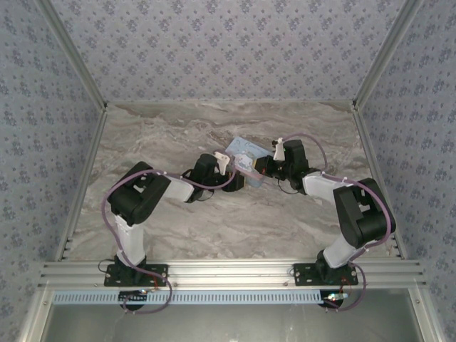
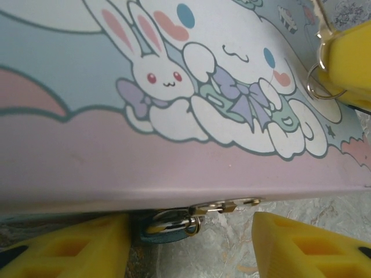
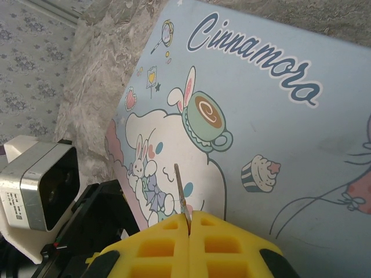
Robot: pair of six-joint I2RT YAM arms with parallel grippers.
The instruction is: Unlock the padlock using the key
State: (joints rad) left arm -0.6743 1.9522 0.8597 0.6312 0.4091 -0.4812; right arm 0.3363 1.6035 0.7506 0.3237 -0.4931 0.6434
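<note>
The teal padlock (image 2: 164, 232) with its silvery shackle (image 2: 174, 222) hangs from the metal hasp (image 2: 223, 207) on the front edge of the cartoon-printed tin box (image 2: 174, 156). My left gripper (image 2: 191, 240) is open and straddles the padlock. The padlock lies close to the left finger (image 2: 75, 249), while the right finger (image 2: 307, 246) stands well apart from it. My right gripper (image 3: 189, 219) is shut on the thin silvery key (image 3: 180, 188), whose blade sticks out over the box lid (image 3: 278, 145). In the left wrist view that gripper's yellow finger (image 2: 348, 58) carries a key ring (image 2: 317, 81).
The tin box (image 1: 246, 152) lies mid-table on the marble-patterned tabletop (image 1: 178, 228), between both grippers. The left wrist camera housing (image 3: 35, 185) sits close to the box's left side. Patterned walls enclose the table on three sides.
</note>
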